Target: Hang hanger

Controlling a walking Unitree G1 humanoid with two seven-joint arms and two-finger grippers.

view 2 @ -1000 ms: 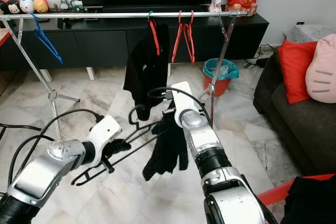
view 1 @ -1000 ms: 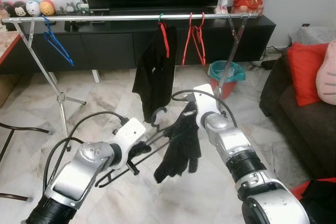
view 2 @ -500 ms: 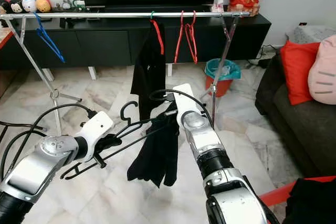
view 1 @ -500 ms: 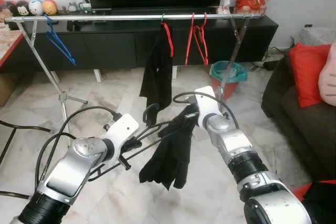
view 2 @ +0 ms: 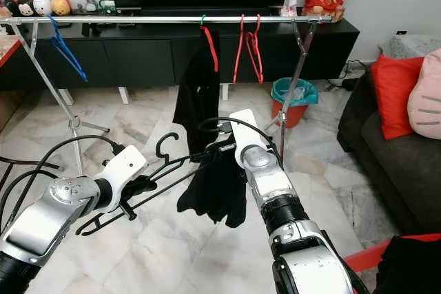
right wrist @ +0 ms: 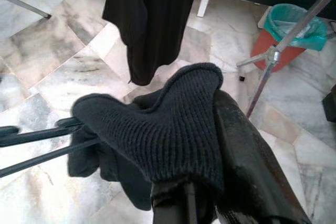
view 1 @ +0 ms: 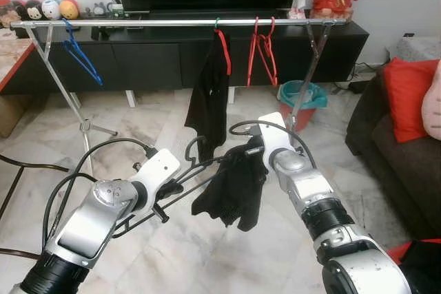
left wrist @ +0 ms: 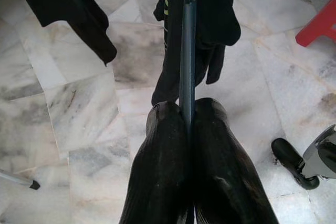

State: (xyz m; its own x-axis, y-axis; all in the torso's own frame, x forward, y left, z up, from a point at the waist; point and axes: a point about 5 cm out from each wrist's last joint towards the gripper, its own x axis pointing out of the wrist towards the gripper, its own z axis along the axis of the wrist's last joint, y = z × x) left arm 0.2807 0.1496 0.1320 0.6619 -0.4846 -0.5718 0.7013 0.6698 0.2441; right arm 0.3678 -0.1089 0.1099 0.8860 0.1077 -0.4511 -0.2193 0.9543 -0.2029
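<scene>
The left gripper [left wrist: 186, 124] has its jaws clamped tight on the thin bar of a black hanger [view 2: 155, 170] — the rod runs straight out from between the two black fingers [left wrist: 163, 166]. The hanger is held low over the marble floor [view 1: 207, 253], its hook [view 2: 164, 144] up and free, well short of the silver rail [view 1: 172, 23] further out ahead.

A dark knitted garment [view 1: 234, 187] is draped over the far end of the hanger, just past the left jaws. The right gripper [right wrist: 202, 145] has its jaws closed on a fold of that knit, so the fabric bunches over its fingers.

On the rail beyond both jaws: a blue hanger [view 1: 79, 56], a black shirt [view 1: 210, 98] on a green-hooked hanger [view 2: 210, 46], and two bare red hangers [view 1: 263, 49].
</scene>
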